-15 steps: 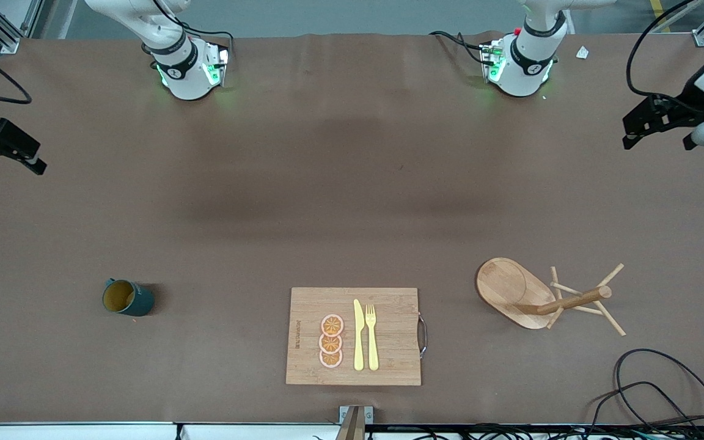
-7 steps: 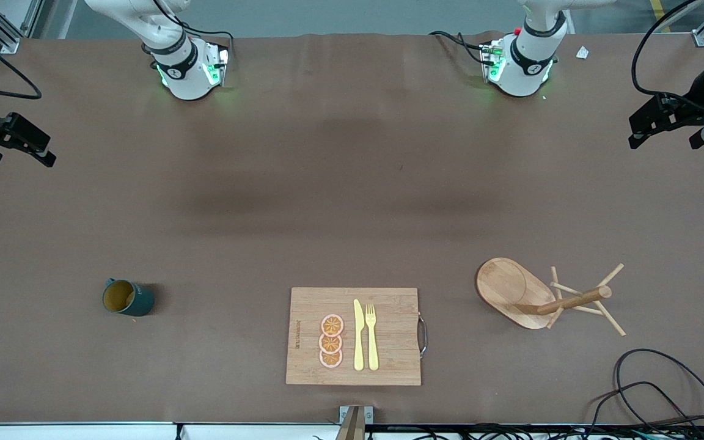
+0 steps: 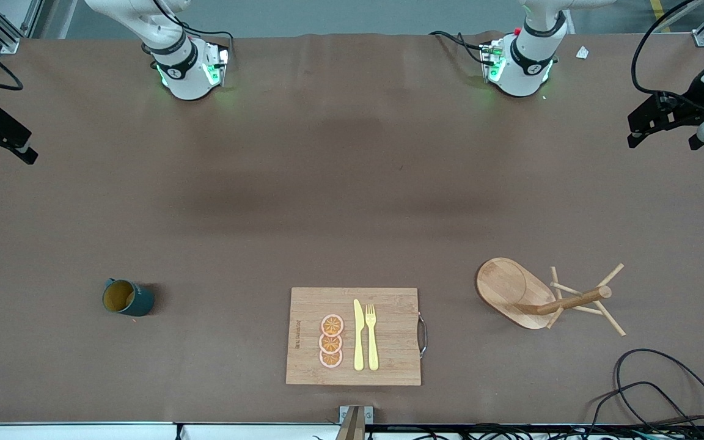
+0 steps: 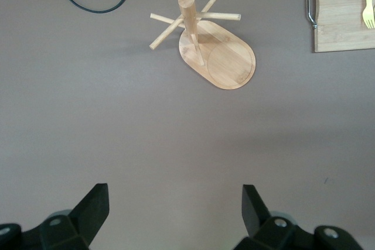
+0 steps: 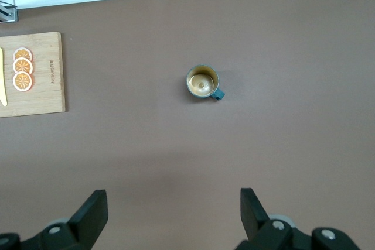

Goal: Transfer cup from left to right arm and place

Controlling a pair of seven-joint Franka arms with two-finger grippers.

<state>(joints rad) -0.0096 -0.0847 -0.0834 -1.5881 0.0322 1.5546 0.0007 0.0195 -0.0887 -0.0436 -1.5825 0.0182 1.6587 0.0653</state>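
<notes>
Bamboo cutting board (image 3: 388, 318) holding three orange slices (image 3: 331, 341), yellow knife (image 3: 359, 335), yellow fork (image 3: 371, 336); wooden mug tree (image 3: 541, 296) beside.

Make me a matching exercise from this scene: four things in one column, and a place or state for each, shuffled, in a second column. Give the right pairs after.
Things:
1. cup
2. fork
3. mug tree
4. left gripper

Places or states:
A. lies on the cutting board beside the knife
B. open, in the air over the table edge at the left arm's end
C. stands alone on the table toward the right arm's end
D. stands on the table toward the left arm's end, nothing hung on it

Pairs: 1-C, 2-A, 3-D, 4-B
</notes>
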